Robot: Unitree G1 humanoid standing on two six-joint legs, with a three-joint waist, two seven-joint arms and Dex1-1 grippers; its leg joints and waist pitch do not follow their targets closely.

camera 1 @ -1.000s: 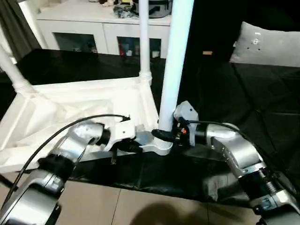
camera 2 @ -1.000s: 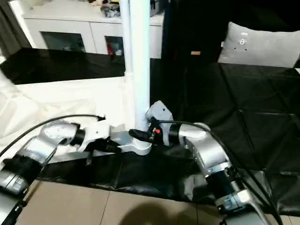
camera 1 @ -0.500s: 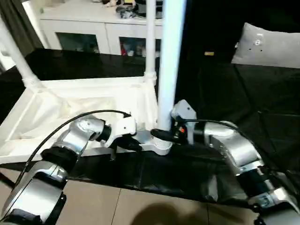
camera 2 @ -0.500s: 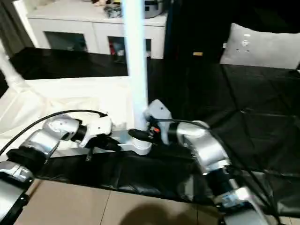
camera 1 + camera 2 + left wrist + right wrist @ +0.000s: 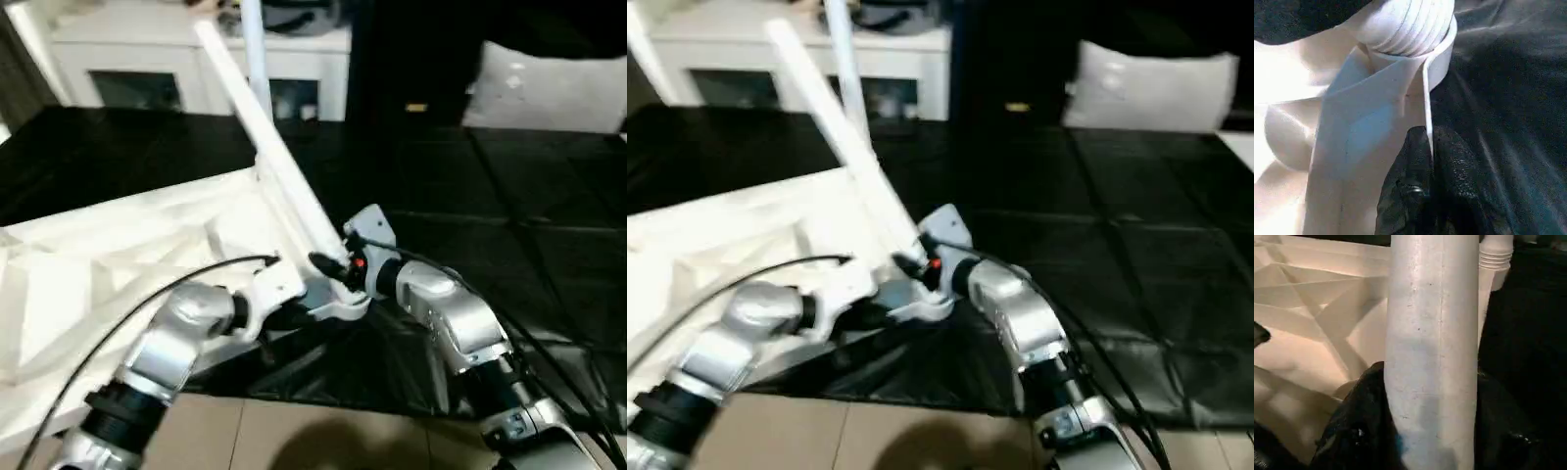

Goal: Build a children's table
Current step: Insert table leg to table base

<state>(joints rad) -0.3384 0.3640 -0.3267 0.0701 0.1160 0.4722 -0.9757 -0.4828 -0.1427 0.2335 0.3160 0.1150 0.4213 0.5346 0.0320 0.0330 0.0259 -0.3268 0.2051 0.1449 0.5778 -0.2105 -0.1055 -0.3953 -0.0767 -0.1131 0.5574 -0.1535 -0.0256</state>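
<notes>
The right pincer [image 5: 331,266] is clenched around the lower end of a long tapered white plastic tube leg [image 5: 284,186], its black fingers [image 5: 1352,431] pressed to either side of the tube just above the rounded corner socket [image 5: 338,305]. The leg leans steeply, away from the robot and toward its left, rather than standing upright in the socket.

The left pincer [image 5: 294,315] is closed on the thin white edge wall of the upturned rectangular white plastic table top [image 5: 118,264], right beside that same near corner. In the left wrist view its black fingers [image 5: 1405,196] pinch the thin rim from both sides, with the ribbed base of the leg [image 5: 1410,24] seated in the socket ring just beyond. The two pincers sit close together at this corner, the left on the rim and the right on the leg.

The table top lies with its ribbed underside up, diagonal ribs showing across its hollow. It lies flat, with its near right corner down on the black sheet [image 5: 470,196] that covers the surface beneath it. A second white tube leg [image 5: 253,54] rises from the far corner of the top, behind the leaning one; in the right wrist view its ribbed base [image 5: 1494,257] shows just beside the held leg.

Beyond the sheet stands a white cabinet with glass doors [image 5: 147,69], and to the robot's right lies a pale grey cushion [image 5: 549,88]. Light floor tiles [image 5: 323,441] show at the near edge of the sheet.
</notes>
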